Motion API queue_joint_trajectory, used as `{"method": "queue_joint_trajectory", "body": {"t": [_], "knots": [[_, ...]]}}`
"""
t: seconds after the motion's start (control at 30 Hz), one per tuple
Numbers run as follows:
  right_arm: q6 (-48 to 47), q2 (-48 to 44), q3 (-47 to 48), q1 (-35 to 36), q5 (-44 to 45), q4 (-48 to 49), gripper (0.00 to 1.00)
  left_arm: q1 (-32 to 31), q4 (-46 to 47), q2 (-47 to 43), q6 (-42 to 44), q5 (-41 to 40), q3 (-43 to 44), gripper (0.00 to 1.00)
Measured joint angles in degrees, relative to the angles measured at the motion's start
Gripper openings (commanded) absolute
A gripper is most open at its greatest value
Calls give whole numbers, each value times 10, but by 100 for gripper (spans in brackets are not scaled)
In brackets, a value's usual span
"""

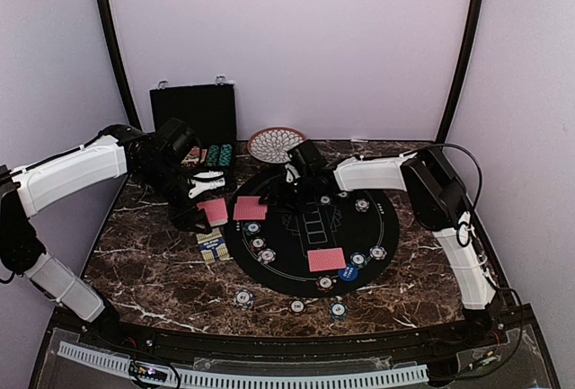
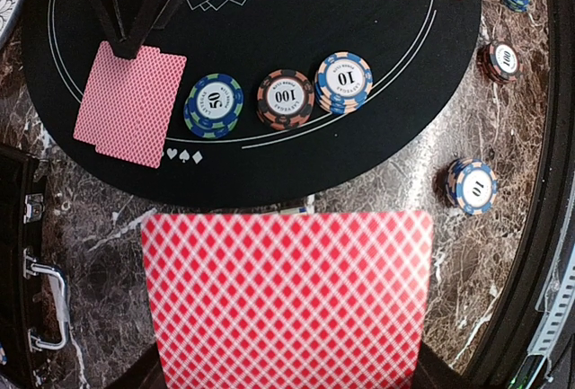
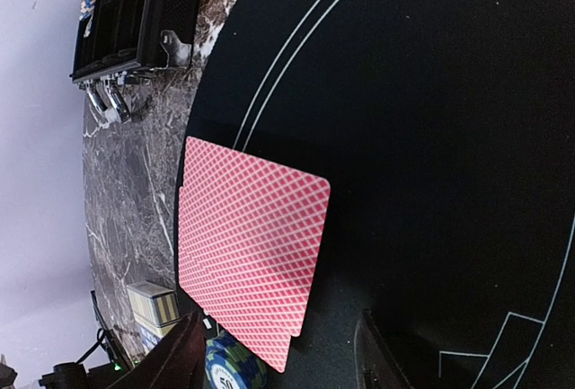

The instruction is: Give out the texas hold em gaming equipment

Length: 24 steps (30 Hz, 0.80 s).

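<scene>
In the left wrist view a red-backed card (image 2: 287, 299) fills the lower frame, and my left gripper (image 1: 199, 214) is shut on it above the marble just left of the black round mat (image 1: 278, 268). My right gripper (image 3: 278, 362) hangs open over the mat's left part. Its fingers stand apart just behind a pair of red-backed cards (image 3: 252, 254) that lie flat on the mat (image 1: 250, 208). Beside them stand chip stacks marked 50 (image 2: 214, 106), 100 (image 2: 285, 99) and 10 (image 2: 343, 82). Another red-backed pair (image 1: 326, 260) lies at the mat's near side, next to a blue button disc (image 1: 349, 272).
The black hinged case (image 1: 193, 110) stands open at the back left with chips inside, and the patterned dish (image 1: 275, 144) is behind the mat. Small card boxes (image 1: 212, 247) lie on the marble left of the mat. More chips (image 1: 296, 305) sit on the marble near the front edge.
</scene>
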Motion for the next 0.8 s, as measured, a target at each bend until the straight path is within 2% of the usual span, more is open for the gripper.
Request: {"method": "queue_joint_trajectory", "body": {"t": [0.67, 0.8], "knots": [[3, 28, 34, 16, -28, 7, 56, 0, 0, 0, 0, 1, 0, 0], [-2, 28, 35, 18, -29, 5, 58, 0, 0, 0, 0, 1, 0, 0]]}}
